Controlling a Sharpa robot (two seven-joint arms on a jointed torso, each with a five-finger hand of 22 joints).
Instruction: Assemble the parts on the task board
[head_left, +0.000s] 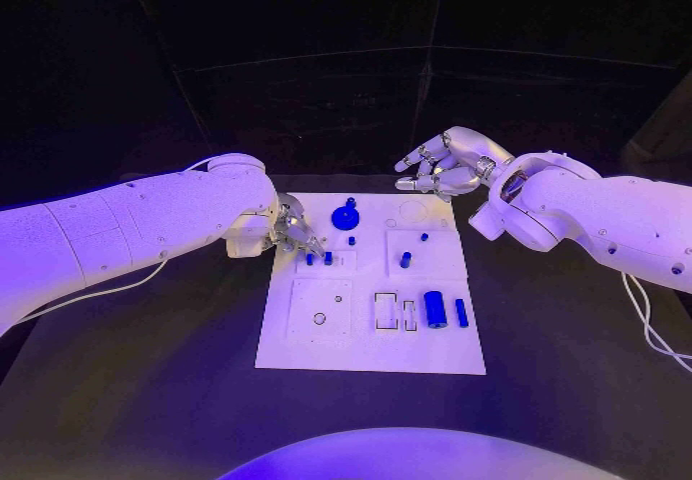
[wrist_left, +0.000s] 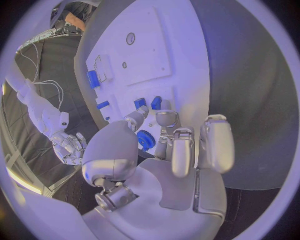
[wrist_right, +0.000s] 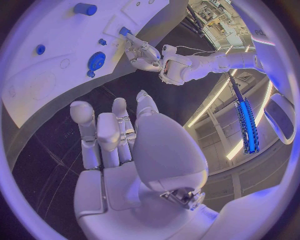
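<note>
The white task board (head_left: 371, 330) lies in the middle of the table. My left hand (head_left: 293, 235) hovers over its left edge. Its fingertips (wrist_left: 134, 117) come down right beside two short blue pegs (head_left: 317, 258) standing in the board, and I cannot tell if they touch. Nothing is in the palm. A blue gear (head_left: 346, 215) sits just beyond that hand, and it appears again as the blue gear (wrist_left: 145, 140) in the left wrist view. My right hand (head_left: 447, 165) is raised past the board's far right corner, fingers apart and empty. The right wrist view also shows the right hand (wrist_right: 119, 140).
A thick blue cylinder (head_left: 434, 308) and a slim blue bar (head_left: 462, 312) lie on the board's near right part. Small blue pegs (head_left: 405, 259) stand in the middle right block. Dark table surrounds the board.
</note>
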